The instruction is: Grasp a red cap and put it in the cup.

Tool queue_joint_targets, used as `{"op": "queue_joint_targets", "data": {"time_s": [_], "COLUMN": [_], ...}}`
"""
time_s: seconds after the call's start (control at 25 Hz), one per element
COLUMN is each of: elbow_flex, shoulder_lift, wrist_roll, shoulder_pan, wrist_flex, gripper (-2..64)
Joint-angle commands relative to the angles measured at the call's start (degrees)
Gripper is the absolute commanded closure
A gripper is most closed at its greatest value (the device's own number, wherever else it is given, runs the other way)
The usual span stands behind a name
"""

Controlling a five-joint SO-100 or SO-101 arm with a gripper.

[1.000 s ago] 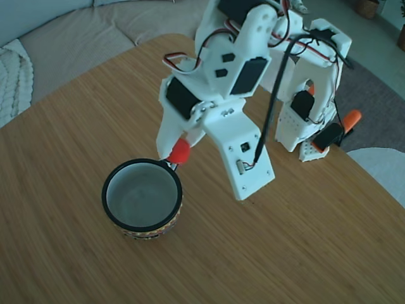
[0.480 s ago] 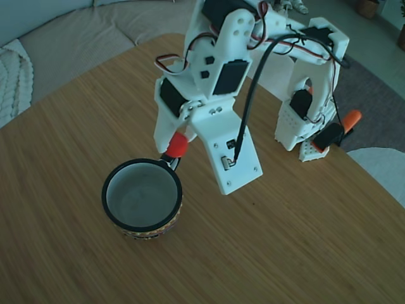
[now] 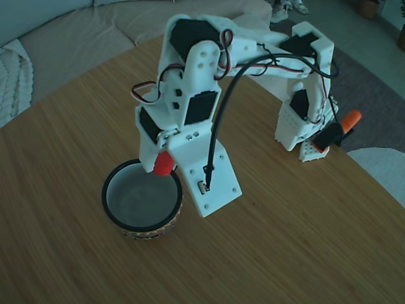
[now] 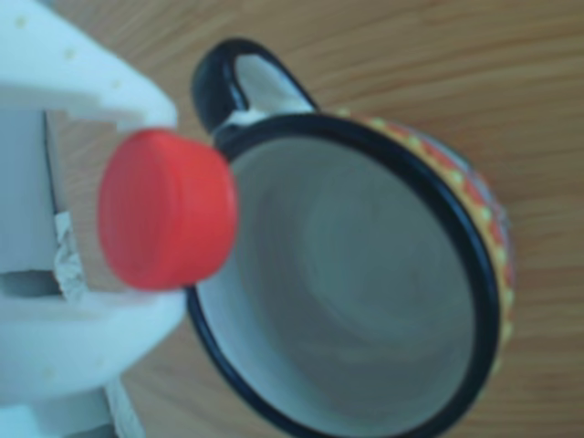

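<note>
The red cap (image 3: pixel 163 163) is pinched between the white fingers of my gripper (image 3: pixel 161 166), just above the far right rim of the cup (image 3: pixel 142 198). The cup has a black rim, a pale inside and a patterned band, and stands on the wooden table. In the other view the red cap (image 4: pixel 164 210) sits at the left, held between two white fingers (image 4: pixel 87 87), overlapping the rim of the cup (image 4: pixel 365 283) beside its black handle (image 4: pixel 224 78). The cup's inside looks empty.
The arm's white base (image 3: pixel 307 126) stands at the table's far right with an orange clamp (image 3: pixel 342 126). A sofa (image 3: pixel 76 31) lies beyond the far table edge (image 3: pixel 82 79). A pale object (image 3: pixel 383 168) shows at the right edge.
The arm has swung left and lowered, carrying the red cap from beside the cup's handle to over the cup's rim. The cup has not moved.
</note>
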Motion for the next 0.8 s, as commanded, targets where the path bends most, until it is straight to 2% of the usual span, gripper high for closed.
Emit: {"op": "queue_joint_targets", "data": {"time_s": [0.0, 0.32, 0.76], "elbow_flex": [-5.80, -12.39, -12.57], "shoulder_lift": [0.00, -5.80, -10.55], "wrist_roll": [-0.35, -1.67, -1.93], "shoulder_pan": [-0.35, -0.44, -5.10], "wrist_flex": [0.18, 0.53, -0.18], "gripper": [55.0, 55.0, 55.0]}}
